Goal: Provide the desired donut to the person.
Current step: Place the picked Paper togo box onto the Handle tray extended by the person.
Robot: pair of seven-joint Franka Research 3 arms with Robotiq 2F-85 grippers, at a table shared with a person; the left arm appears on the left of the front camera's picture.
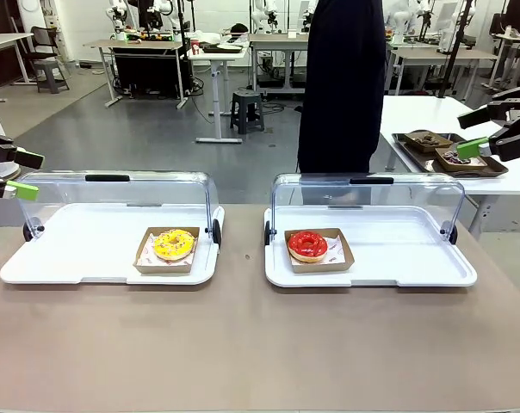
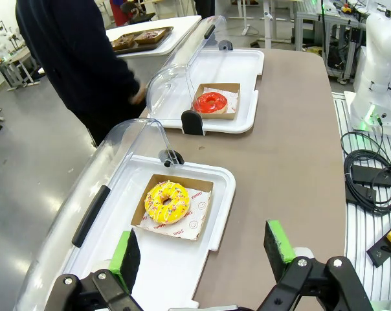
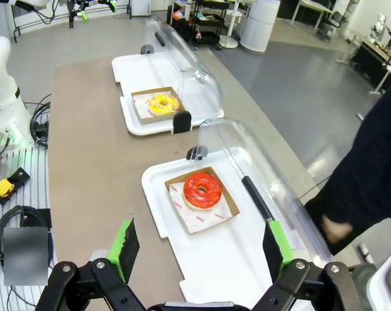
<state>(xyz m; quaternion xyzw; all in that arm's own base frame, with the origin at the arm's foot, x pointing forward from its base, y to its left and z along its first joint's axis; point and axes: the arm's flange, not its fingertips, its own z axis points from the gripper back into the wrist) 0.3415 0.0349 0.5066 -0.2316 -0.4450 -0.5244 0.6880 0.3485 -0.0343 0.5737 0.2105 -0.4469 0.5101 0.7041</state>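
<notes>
Two open-lidded trays [image 1: 389, 274], yellow donut [image 1: 173, 243] left, red donut [image 1: 307, 244] right

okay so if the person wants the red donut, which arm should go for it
The right arm, probably. The red donut sits in the tray on the robot's right, and the right gripper hangs open right over that tray. The left gripper is open on the yellow donut's side instead.
</notes>
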